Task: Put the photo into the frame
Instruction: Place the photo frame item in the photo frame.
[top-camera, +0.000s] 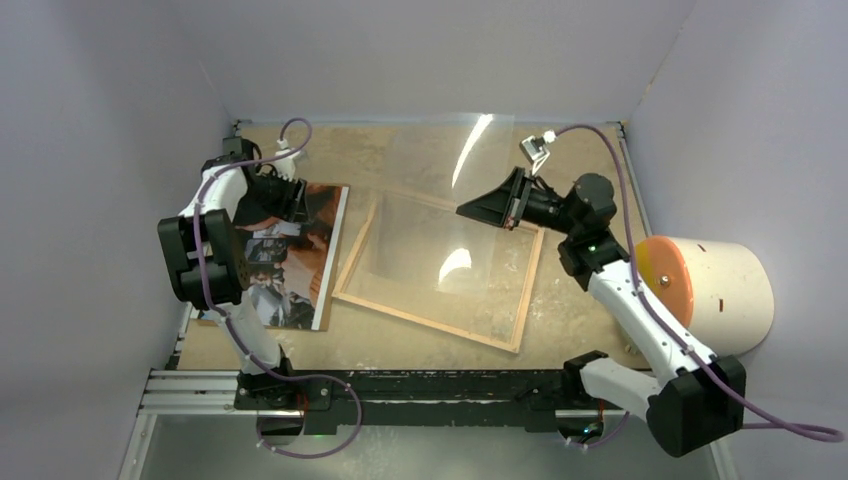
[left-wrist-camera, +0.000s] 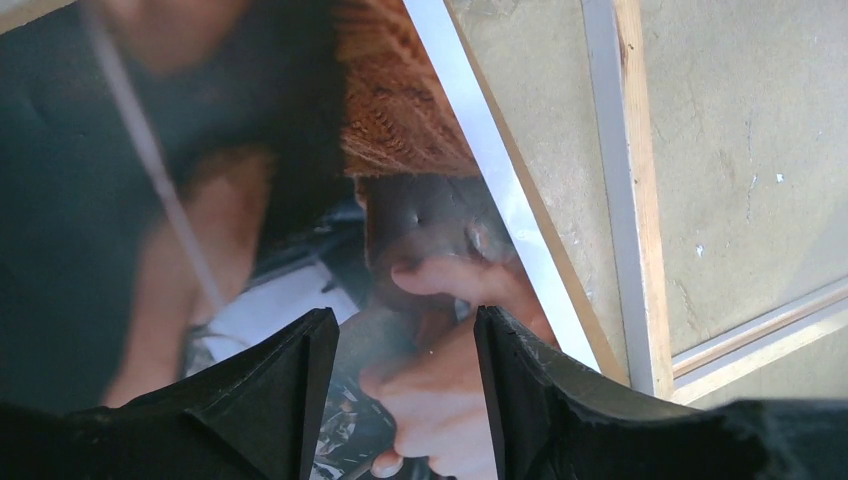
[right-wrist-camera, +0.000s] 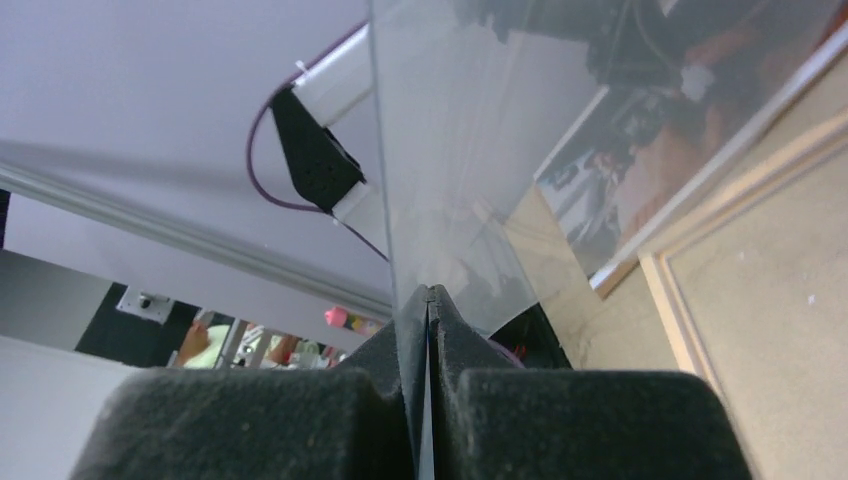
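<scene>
With left gripper (left-wrist-camera: 405, 316), hovers open over photo (left-wrist-camera: 200, 150); with right gripper (right-wrist-camera: 428, 296), pinches sheet (right-wrist-camera: 470, 150) over frame (top-camera: 427, 322).

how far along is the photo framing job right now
Early. Done: the frame lies open, wood side up, with the clear sheet held up over it, pinched in the right fingers. In hand: the left fingers are spread just over the photo, which lies flat beside the frame; nothing is gripped. Left: grasp the photo and lay it in the frame.
</scene>
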